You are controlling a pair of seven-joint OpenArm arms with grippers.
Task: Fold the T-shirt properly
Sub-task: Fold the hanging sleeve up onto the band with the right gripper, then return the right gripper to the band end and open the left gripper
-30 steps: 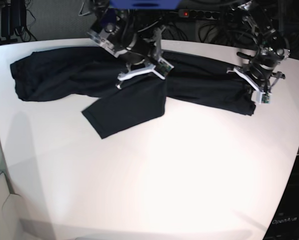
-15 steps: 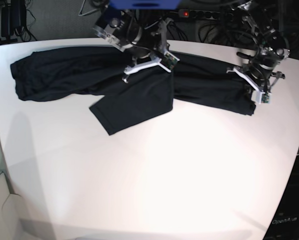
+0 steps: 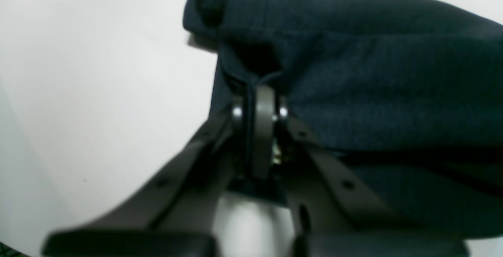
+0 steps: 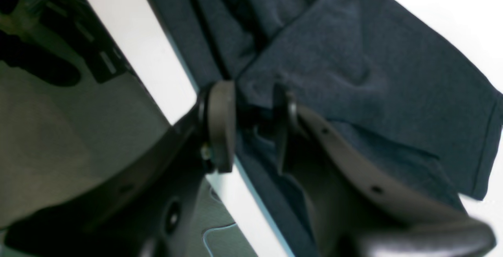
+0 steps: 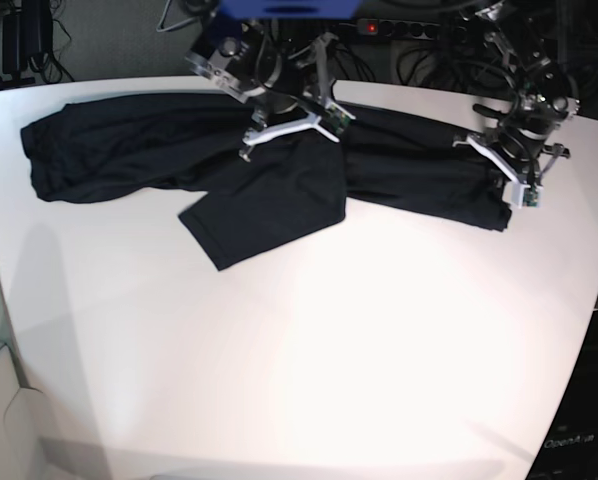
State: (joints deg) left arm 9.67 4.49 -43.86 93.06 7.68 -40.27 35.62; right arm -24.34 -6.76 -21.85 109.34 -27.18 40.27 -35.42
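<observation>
Black knit T-shirt (image 5: 229, 165) lies stretched across the top of the white worktop (image 5: 309, 350), long axis left-right. Left gripper (image 5: 514, 185) pinches its right end, fingers together on cloth. Right gripper (image 4: 253, 125) sits over the shirt's middle, fingers apart, cloth just beyond them.

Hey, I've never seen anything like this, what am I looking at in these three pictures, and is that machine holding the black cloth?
This is a two-armed robot at a white table, folding a black T-shirt spread along the far edge. One picture looks down on the whole table. The other two come from cameras on each wrist, looking along the fingers. The left gripper is pinched shut on the T-shirt's edge, at the right in the overhead picture. The right gripper stands above the shirt's middle with its jaws parted; no cloth looks pinched between them.
</observation>
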